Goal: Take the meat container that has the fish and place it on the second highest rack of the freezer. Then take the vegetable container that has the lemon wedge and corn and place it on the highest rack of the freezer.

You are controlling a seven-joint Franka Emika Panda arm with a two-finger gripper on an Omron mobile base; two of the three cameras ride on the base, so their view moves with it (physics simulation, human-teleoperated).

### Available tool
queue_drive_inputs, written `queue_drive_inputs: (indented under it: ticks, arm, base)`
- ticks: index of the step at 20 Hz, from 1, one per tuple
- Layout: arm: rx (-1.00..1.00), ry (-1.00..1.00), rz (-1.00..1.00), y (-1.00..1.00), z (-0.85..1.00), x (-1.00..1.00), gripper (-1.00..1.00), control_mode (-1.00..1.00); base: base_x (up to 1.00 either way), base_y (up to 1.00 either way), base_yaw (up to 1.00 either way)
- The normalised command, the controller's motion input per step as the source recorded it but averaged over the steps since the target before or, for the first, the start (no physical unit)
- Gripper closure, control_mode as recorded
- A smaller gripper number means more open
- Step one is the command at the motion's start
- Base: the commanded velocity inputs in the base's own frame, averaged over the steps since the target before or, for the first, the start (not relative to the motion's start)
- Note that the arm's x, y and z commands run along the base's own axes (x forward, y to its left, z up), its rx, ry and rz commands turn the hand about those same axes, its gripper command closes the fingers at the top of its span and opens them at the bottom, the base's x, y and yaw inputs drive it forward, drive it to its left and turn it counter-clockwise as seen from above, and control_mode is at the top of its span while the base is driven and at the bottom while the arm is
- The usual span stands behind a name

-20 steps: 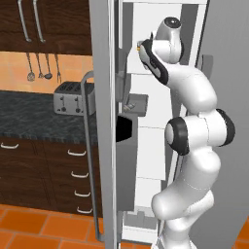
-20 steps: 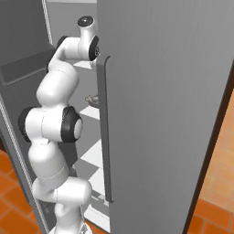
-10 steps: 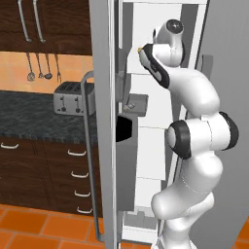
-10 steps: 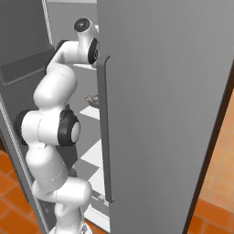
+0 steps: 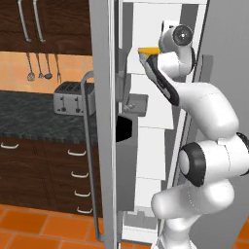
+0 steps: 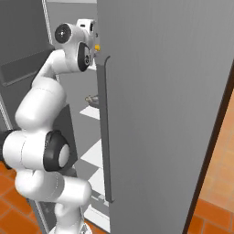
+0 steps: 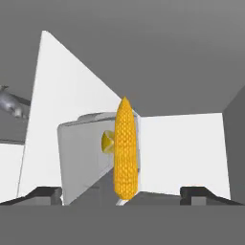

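Drawing back from high in the freezer (image 5: 146,29), hand (image 7: 122,194) spread before the corn (image 7: 126,150).

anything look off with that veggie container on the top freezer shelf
Nothing stands out. In the hand view the vegetable container sits on the highest rack with the corn and the lemon wedge in it, nothing spilled. The gripper is open just short of it.

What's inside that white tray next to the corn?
In the hand view, the corn lies in the tray, and a lemon wedge peeks out beside it. The corn covers part of the lemon.
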Motion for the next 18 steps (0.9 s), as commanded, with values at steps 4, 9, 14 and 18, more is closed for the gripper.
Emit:
queue_drive_inputs:
  ticks: [4, 9, 14, 18]
  arm:
    - [-0.01, -0.02, -0.01, 0.02, 0.44, -1.00, -1.00, -1.00]
    - [0.00, -0.04, -0.01, 0.00, -0.03, -1.00, -1.00, -1.00]
    - [0.00, -0.25, -0.01, 0.08, -0.62, -1.00, -1.00, -1.00]
    - [0.00, -0.24, 0.00, 0.19, -0.54, -1.00, -1.00, -1.00]
  base:
    - [0.00, 0.00, 0.00]
    - [0.00, 0.00, 0.00]
    - [0.00, 0.00, 0.00]
    - [0.00, 0.00, 0.00]
